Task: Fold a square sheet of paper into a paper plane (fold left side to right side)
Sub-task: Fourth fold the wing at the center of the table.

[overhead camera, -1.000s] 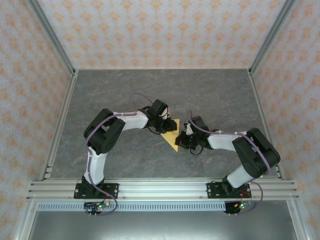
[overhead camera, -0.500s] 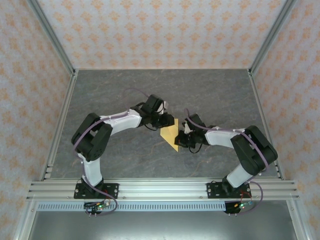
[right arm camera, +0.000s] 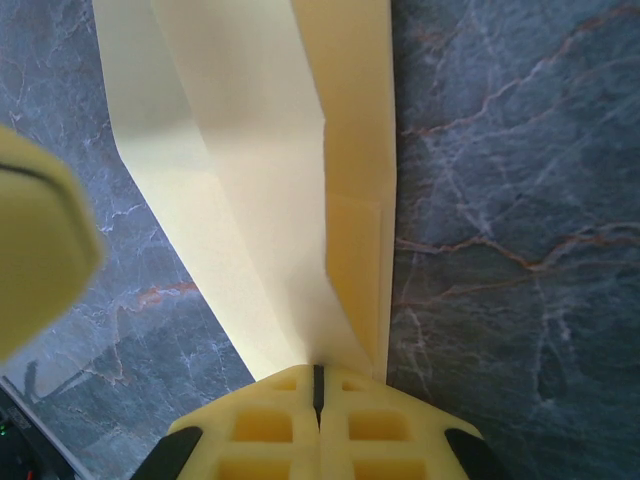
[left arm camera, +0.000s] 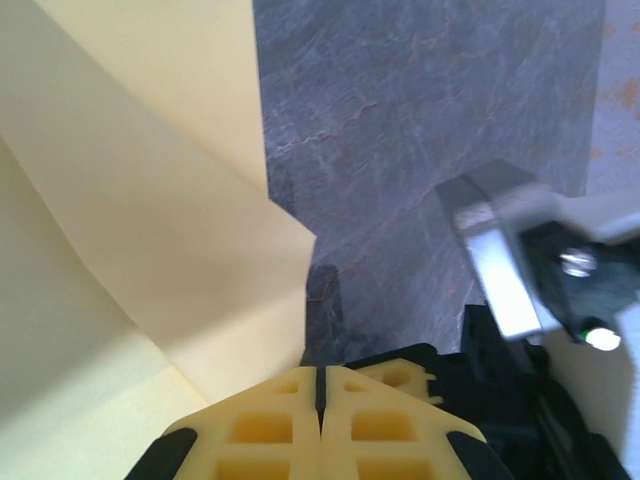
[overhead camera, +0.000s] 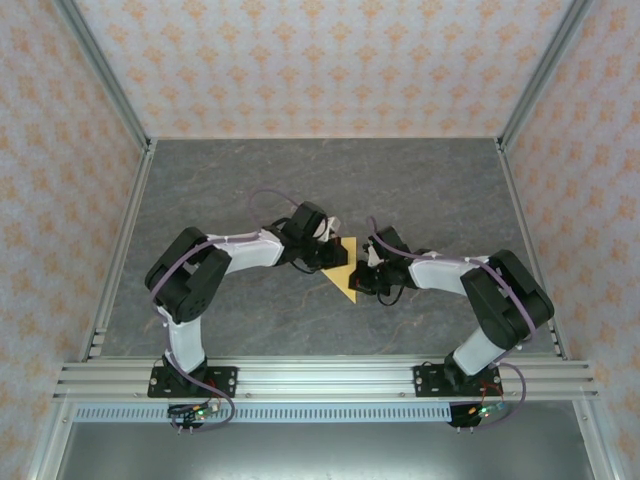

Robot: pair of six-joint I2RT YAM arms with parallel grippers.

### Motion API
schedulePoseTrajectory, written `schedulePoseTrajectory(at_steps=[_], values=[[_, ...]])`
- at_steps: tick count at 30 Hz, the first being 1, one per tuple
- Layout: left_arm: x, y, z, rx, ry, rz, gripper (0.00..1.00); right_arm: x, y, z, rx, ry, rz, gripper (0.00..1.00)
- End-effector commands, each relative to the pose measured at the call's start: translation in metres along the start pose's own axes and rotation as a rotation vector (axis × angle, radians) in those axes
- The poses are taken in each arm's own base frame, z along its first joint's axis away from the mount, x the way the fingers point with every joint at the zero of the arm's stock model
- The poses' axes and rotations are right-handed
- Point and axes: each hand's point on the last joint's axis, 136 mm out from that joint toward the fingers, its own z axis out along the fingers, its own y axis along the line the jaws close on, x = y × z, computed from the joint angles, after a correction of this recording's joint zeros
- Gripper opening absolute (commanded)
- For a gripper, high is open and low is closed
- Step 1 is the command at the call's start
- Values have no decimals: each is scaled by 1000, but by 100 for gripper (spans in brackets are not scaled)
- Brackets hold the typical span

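Observation:
The square sheet of paper [overhead camera: 345, 272] lies mid-table as a creased yellow pointed shape, tip toward me. My left gripper [overhead camera: 334, 254] is at its upper left edge. In the left wrist view the jaws [left arm camera: 320, 372] are shut, and a raised flap of the paper [left arm camera: 150, 200] runs down into their tips, casting a shadow on the table. My right gripper [overhead camera: 362, 277] is at the paper's right edge. Its jaws [right arm camera: 319, 372] are shut where a crease of the paper [right arm camera: 260, 180] runs into them.
The grey marbled table [overhead camera: 400, 190] is enclosed by patterned walls with metal posts at the corners. The two grippers sit very close together over the paper. A metal rail [overhead camera: 320, 378] carries both arm bases along the near edge.
My left gripper rose a little at the paper's upper left edge and its jaws went from partly open to shut. The right arm and the paper barely moved.

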Motion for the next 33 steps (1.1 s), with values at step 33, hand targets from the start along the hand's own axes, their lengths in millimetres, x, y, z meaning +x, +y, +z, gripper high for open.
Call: schedulePoseTrajectory(at_steps=[33], values=[[-41, 74, 16, -164, -79, 5, 1, 47, -87, 0, 390, 155, 22, 0]])
